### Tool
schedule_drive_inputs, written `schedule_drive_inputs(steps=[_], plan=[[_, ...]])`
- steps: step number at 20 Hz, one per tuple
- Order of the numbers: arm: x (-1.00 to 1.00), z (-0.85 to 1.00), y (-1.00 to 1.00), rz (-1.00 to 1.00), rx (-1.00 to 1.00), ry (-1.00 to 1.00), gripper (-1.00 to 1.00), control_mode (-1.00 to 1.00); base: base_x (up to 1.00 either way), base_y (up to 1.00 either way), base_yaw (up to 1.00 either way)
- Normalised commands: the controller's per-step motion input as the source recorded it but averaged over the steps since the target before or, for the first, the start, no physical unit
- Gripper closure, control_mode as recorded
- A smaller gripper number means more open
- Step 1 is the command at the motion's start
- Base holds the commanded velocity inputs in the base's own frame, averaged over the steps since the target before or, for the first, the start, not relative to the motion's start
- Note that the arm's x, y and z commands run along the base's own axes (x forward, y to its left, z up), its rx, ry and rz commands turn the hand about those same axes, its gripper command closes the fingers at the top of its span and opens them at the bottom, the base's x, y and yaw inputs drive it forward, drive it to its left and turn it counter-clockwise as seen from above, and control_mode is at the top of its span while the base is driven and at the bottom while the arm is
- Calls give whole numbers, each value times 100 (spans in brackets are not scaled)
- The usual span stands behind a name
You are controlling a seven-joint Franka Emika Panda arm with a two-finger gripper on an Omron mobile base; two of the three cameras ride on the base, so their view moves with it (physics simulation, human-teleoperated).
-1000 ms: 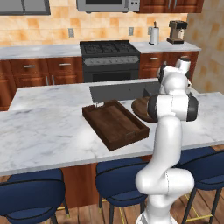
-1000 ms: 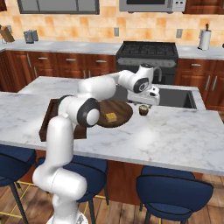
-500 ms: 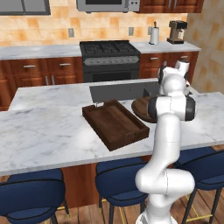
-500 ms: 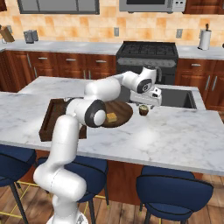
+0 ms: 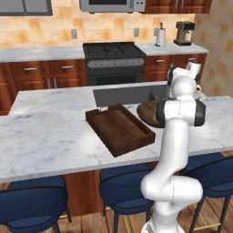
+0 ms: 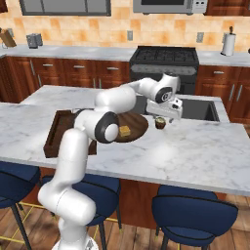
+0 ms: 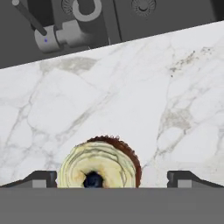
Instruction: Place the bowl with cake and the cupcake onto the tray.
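Landmark: marble island counter.

Gripper, one. In the right base view it hangs directly over the cupcake, at the counter's sink-side edge. In the hand view its two dark fingertips stand far apart at the bottom edge, one on each side of the cupcake with bare marble only between the right tip and the cupcake; jaws spread wide, holding nothing.

Cupcake, one. The hand view shows it from above: cream swirl with a dark spot at the centre and a brown base along its right side; its lower part is cut off. In the right base view it is a small dark-based item on the counter just beside the bowl, in full view just below the hand.

Bowl with cake, one. The right base view shows the round wooden bowl on the counter with the yellow cake square inside, partly behind the arm. In the left base view only its left rim shows past the arm, next to the tray; the cake square is hidden.

Tray, one. The left base view shows it whole, lying at an angle on the counter. In the right base view the arm covers most of it.

Sink, one, along the counter's far side; faucet visible in the hand view.

Blue stools, three seen, each partly cut off.
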Motion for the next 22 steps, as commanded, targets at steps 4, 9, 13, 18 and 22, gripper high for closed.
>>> schedule_drive_inputs(steps=[4,9,13,18,22], plan=[[-37,-5,3,0,2,-2,-100,-100,0,0,0],[7,-25,7,0,1,0,-100,-100,0,0,0],[36,-23,8,0,0,0,-100,-100,0,0,0],[35,-16,4,0,0,0,100,-100,0,0,0],[8,-25,2,0,0,0,100,-100,0,0,0]])
